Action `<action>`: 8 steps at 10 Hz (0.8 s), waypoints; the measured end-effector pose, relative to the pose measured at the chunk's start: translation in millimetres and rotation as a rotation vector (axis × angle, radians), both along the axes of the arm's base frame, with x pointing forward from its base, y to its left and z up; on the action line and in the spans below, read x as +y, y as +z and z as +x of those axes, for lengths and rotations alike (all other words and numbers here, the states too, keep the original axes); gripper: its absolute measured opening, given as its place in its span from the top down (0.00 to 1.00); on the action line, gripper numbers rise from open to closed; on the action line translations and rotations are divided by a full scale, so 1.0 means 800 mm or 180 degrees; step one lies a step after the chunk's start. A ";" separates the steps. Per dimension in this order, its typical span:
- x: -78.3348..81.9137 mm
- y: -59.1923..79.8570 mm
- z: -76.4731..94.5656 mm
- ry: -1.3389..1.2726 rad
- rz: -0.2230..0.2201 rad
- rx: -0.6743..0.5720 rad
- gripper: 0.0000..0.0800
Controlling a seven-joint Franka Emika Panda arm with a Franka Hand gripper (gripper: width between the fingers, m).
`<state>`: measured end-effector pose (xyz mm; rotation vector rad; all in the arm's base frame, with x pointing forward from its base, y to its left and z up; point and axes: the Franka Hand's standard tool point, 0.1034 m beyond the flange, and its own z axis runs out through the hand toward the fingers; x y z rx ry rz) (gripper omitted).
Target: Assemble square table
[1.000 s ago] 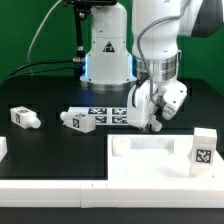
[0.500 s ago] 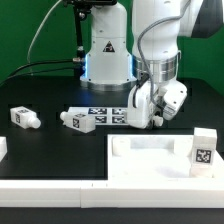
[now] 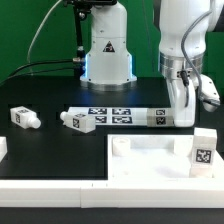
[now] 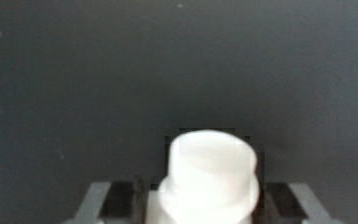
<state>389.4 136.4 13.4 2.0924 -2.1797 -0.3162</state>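
Note:
My gripper (image 3: 183, 98) hangs above the table at the exterior view's right, shut on a stubby white leg (image 3: 184, 110) that lies level, sticking out to the left of the jaws. In the wrist view the same leg (image 4: 213, 165) fills the gap between the fingers of my gripper (image 4: 204, 206), over dark bare table. The white square table top (image 3: 150, 160) lies in front with its raised rim up. Another tagged leg (image 3: 203, 147) stands at its right end. Two more legs (image 3: 24, 118) (image 3: 78, 120) lie on the dark table to the left.
The marker board (image 3: 118, 113) lies flat behind the table top, just left of the held leg. The robot's base (image 3: 107, 55) stands at the back centre. A long white bar (image 3: 50, 188) runs along the front edge, and a small white block (image 3: 2, 148) sits at the far left.
The jaws have closed on the leg. The arm has swung to the exterior view's right with it, which uncovers the right end of the marker board.

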 end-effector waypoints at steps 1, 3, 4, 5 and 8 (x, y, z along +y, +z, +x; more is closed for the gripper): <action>-0.001 0.000 0.000 0.0224 0.0050 -0.0016 0.65; 0.010 0.005 0.009 0.1440 0.0096 -0.0143 0.65; 0.018 0.008 0.017 0.2042 0.0137 -0.0304 0.65; 0.020 0.007 0.015 0.2314 0.0179 -0.0325 0.65; 0.018 0.006 0.015 0.2914 0.0293 -0.0338 0.64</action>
